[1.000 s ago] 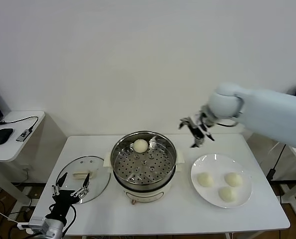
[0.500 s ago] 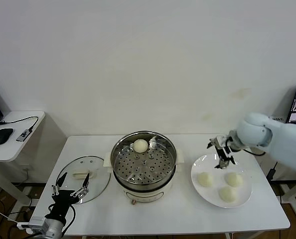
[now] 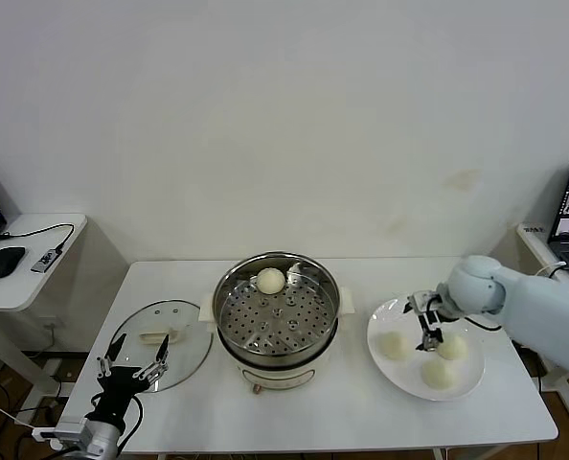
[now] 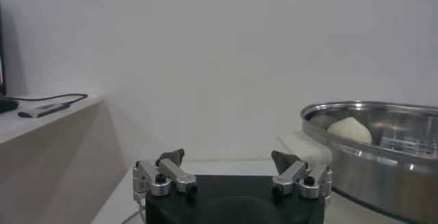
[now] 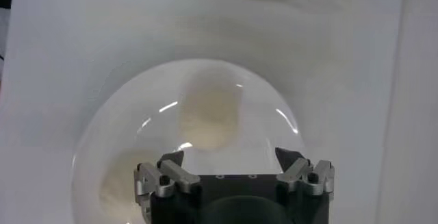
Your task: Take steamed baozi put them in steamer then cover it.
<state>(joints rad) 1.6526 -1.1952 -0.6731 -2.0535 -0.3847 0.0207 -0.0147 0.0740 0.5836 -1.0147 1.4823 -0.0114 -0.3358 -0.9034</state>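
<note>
Steamer, table centre, uncovered: one steamed baozi sits on its perforated tray at the far side; three more baozi lie on the white plate just right of the steamer; the cover lies flat on the table just left of it. Right gripper: over the plate right of the steamer, fingers spread wide, holding nothing, a bun below them — step in hand judged the second pickup, next move calling for descent around that bun and a gentle close. Left gripper: idle at the cover's near edge, left of the steamer, fingers open and empty.
</note>
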